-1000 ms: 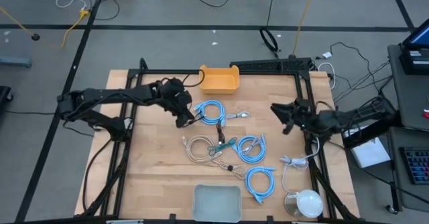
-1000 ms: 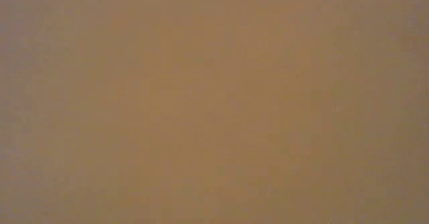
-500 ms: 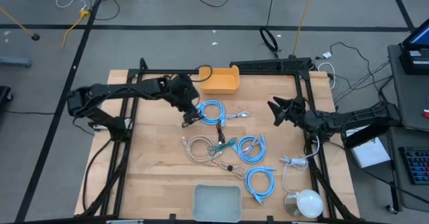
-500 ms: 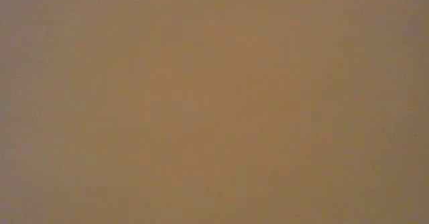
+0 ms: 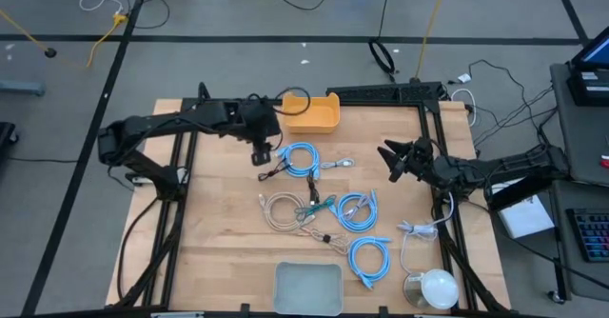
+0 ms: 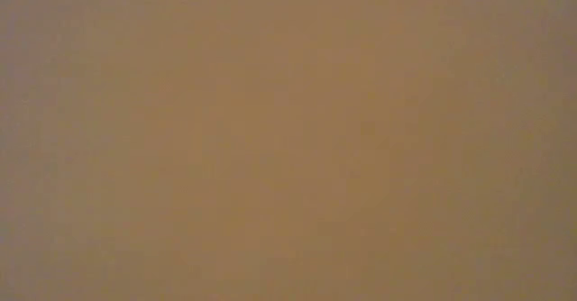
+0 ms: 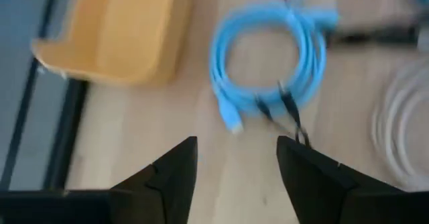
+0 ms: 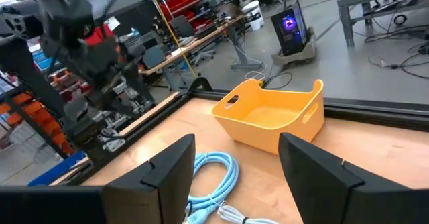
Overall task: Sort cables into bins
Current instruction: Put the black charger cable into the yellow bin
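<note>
1. We start at the left: the left gripper (image 5: pixel 264 153) hangs over the wooden table (image 5: pixel 219 251) with its fingers spread and nothing between them, as the left wrist view (image 7: pixel 234 170) shows.
2. Just behind that claw, at the table's far edge, sits the orange-yellow bin (image 5: pixel 311 113); we see no cable inside it.
3. Just to the claw's right lies the first light-blue cable (image 5: pixel 301 160), coiled, with a thin black cable (image 5: pixel 274 173) running off its near side toward the claw. The wrist view shows this coil (image 7: pixel 268 63) right ahead of the open fingers, untouched.
4. Nearer the front from that claw we count one beige cable (image 5: pixel 282 209), coiled flat on the wood.
5. Right of the beige coil is a second light-blue cable (image 5: pixel 358 210), with short teal and dark leads tangled between the two; we cannot count those small ones surely.
6. A third light-blue cable (image 5: pixel 369 258) lies nearer the front edge. That makes three blue coils and one beige.
7. The pale grey bin (image 5: pixel 307 287) rests at the front edge, far from both claws, with no cable visible in it. So we count two bins.
8. The right gripper (image 5: pixel 395 161) hovers over the table's right side, jaws released and empty, well right of the first blue coil; its wrist view (image 8: pixel 234 177) looks toward the orange-yellow bin.
9. A white cord (image 5: pixel 419 230) and a white dome (image 5: pixel 439 286) lie at the front right corner.
10. The low view shows us only a blank tan blur.
</note>
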`<state>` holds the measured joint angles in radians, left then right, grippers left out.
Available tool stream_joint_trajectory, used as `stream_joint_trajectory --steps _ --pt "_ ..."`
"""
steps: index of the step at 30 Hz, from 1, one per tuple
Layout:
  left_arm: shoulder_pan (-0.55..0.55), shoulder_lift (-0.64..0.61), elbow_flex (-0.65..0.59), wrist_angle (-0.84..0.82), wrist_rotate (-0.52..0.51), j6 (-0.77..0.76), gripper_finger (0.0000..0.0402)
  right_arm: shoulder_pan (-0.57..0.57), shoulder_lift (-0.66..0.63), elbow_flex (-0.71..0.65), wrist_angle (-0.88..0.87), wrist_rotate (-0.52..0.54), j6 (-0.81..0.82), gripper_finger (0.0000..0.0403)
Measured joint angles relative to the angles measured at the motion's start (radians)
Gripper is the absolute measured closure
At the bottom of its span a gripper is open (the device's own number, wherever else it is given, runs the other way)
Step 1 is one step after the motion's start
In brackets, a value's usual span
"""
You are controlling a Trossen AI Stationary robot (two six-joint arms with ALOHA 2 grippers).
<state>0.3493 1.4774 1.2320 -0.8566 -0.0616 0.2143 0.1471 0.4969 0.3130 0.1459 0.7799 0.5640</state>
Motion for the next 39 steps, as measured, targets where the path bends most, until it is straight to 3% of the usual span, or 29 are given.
stream_joint_trajectory --steps 5,11,21,29,39 --pt "-0.013 0.051 -0.017 -0.029 0.081 -0.015 0.0217 0.000 0.000 0.000 -0.002 0.000 -0.004 0.0191" --pt "-0.085 0.151 -0.079 0.053 0.191 -0.074 0.0218 0.000 0.001 0.000 -0.009 0.000 -0.007 0.0191" --pt "-0.149 0.214 -0.160 0.218 0.165 -0.151 0.0218 0.000 0.001 0.000 0.000 0.000 0.028 0.0191" --pt "-0.106 0.214 -0.185 0.254 0.101 -0.161 0.0218 0.001 0.001 0.000 0.000 -0.005 0.038 0.0191" --pt "-0.055 0.214 -0.280 0.314 0.148 -0.195 0.0218 0.001 0.001 0.000 0.007 -0.027 0.045 0.0191"
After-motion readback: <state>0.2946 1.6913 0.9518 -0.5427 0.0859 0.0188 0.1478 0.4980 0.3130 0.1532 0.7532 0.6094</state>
